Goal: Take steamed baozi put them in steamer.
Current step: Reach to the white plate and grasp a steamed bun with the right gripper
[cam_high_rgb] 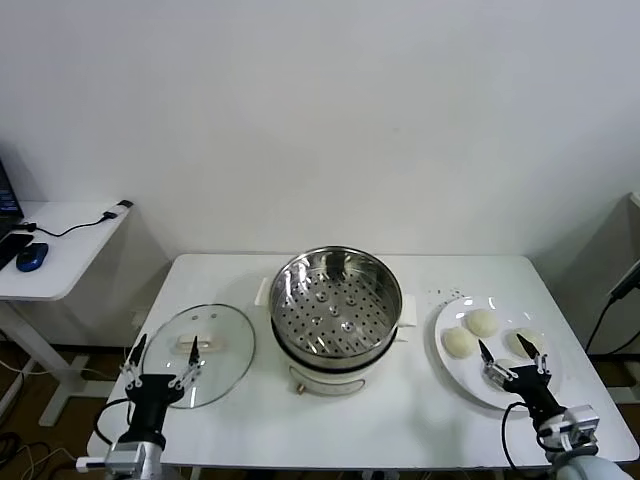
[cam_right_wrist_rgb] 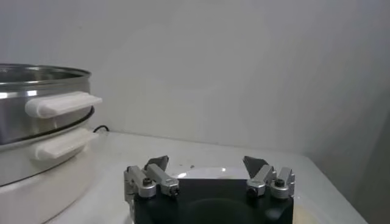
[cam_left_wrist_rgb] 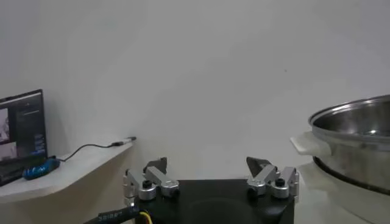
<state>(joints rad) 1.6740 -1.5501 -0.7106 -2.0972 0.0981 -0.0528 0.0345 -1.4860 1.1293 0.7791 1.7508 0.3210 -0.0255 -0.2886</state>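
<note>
The right gripper [cam_high_rgb: 511, 350] gapes empty over the plate [cam_high_rgb: 452, 372] right of the steamer [cam_high_rgb: 336, 312]; the baozi [cam_high_rgb: 459, 342] look soft, light—pinch gently across the dome.

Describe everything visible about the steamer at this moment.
The steamer is a round, shiny stainless-steel pot standing upright on a white base at the middle of the white table. Its perforated tray is bare, with no buns inside. White side handles stick out at the rim. It is uncovered; the glass lid lies flat beside it on the robot's left, the plate on the right. Nothing grips it.
</note>
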